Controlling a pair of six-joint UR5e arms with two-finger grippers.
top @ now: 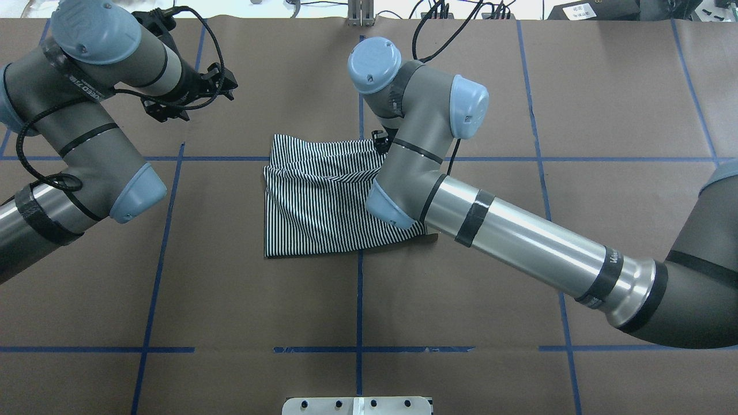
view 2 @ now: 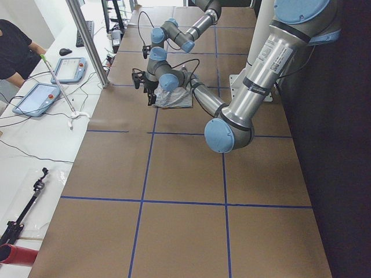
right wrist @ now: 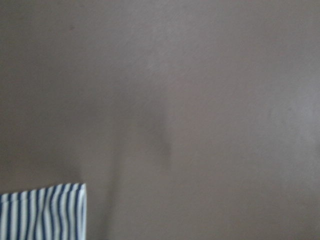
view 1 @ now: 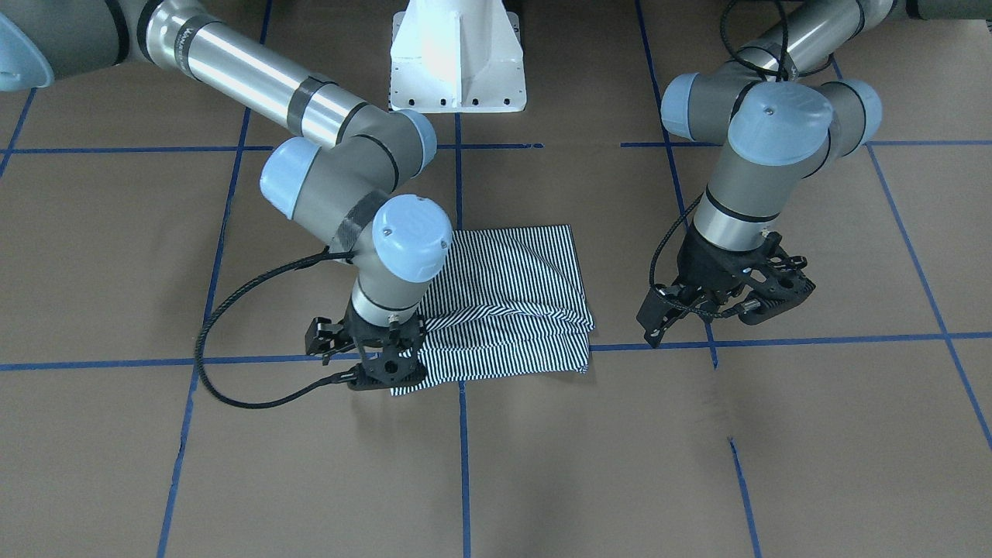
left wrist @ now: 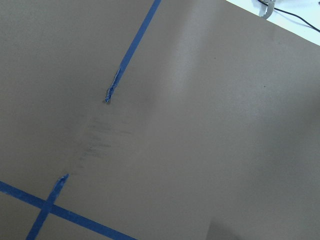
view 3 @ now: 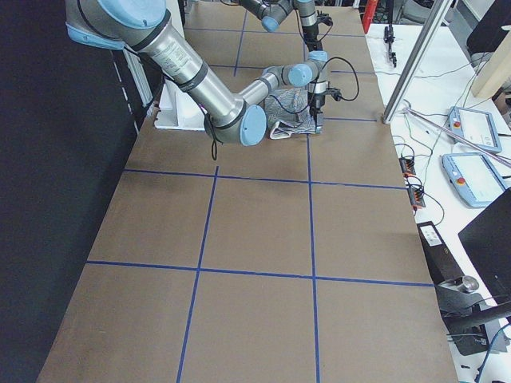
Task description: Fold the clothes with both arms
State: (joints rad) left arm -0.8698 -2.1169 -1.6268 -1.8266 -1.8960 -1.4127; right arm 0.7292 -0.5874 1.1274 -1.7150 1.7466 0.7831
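Note:
The striped polo shirt (view 1: pixel 511 302) lies folded into a rough rectangle at the table's middle, with a loose fold across it; it also shows in the overhead view (top: pixel 323 202). My right gripper (view 1: pixel 364 360) is down at the shirt's corner on the operators' side, jaws looking spread; in the overhead view my own wrist mostly hides it. The right wrist view shows only that shirt corner (right wrist: pixel 42 212) flat on the table, no fingers. My left gripper (view 1: pixel 717 314) hovers open and empty above bare table, well clear of the shirt; it also shows in the overhead view (top: pixel 190 95).
The white pedestal base (view 1: pixel 457 70) stands at the robot's side of the table. Blue tape lines (view 1: pixel 775 341) grid the brown table cover. My right forearm (top: pixel 519 236) crosses low over the shirt's edge. Tablets (view 2: pixel 35 98) and a person (view 2: pixel 14 46) are beyond the table's far edge.

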